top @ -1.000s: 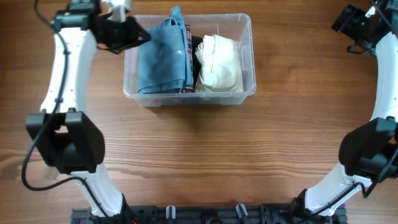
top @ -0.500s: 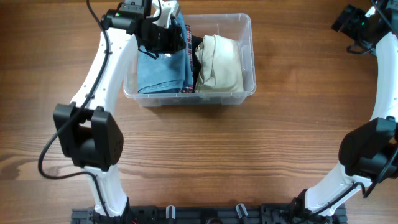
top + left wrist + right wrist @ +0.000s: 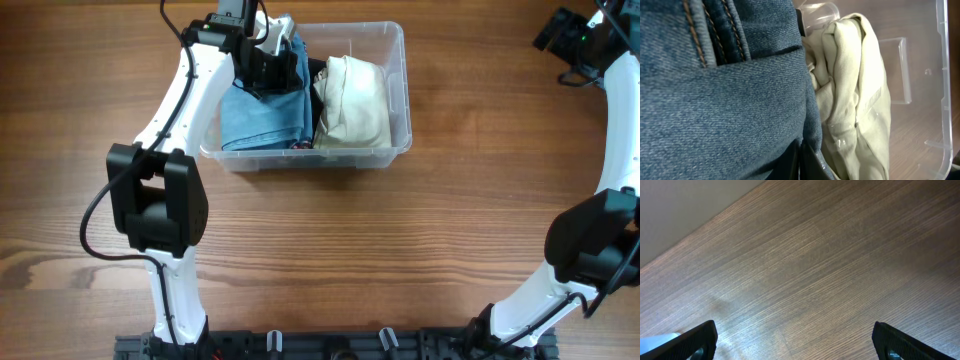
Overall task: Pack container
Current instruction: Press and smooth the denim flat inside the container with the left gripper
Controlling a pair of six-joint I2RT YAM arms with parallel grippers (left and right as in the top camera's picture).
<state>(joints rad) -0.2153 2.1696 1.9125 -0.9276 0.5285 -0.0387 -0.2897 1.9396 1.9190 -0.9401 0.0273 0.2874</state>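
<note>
Large clear plastic rectangular container (image 3: 396, 60), rounded corners, stands on the brown wood-grain bench (image 3: 400, 230) at its far side, left of centre. The left wrist view shows moulded ridges on the inner wall.

Contents: folded blue denim jeans (image 3: 262, 118) in the left half, a bundled cream cloth (image 3: 352, 100) in the right half, a black item between the two.

Left pincer (image 3: 268, 58): inside the container in its left half, pressed together, down against the denim. Denim fills most of the wrist view. Whether a fold is pinched cannot be told.

Right pincer (image 3: 795, 342): spread wide, holding nothing, over bare bench at the far right, well apart from the container.
</note>
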